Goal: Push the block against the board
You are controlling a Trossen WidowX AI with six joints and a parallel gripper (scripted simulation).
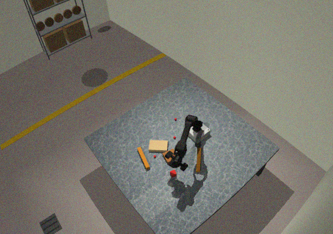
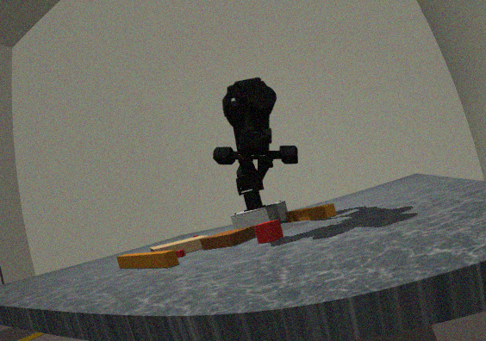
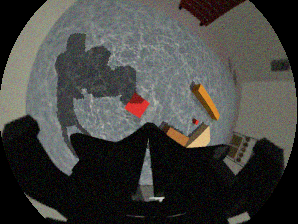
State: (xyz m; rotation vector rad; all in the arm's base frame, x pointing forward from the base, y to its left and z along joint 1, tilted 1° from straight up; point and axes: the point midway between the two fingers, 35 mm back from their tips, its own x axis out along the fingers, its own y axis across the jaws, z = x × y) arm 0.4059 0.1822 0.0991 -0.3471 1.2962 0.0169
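Counter [image 1: 141,116] [image 2: 302,273] [image 3: 165,60]: blue-grey with pale, web-like marbling on top; front edge in the exterior view dark, vertically streaked. Flat rectangular piece [image 1: 158,146] [image 2: 183,244] [image 3: 201,139]: pale cream-tan, plain. Piece touching or near it [image 1: 166,156] [image 2: 228,238] [image 3: 177,136]: brown-orange. Bar nearer the counter's left edge in the top view [image 1: 143,158] [image 2: 147,259] [image 3: 207,102]: solid amber-orange. Bar toward the right corner [image 1: 199,161] [image 2: 312,213]: same orange. Cube [image 1: 173,173] [image 2: 269,231] [image 3: 137,106]: bright red, darker on one face in wrist view. Arm [image 1: 183,135] [image 2: 250,109]: black. Base [image 1: 193,136] [image 2: 250,218]: light grey.
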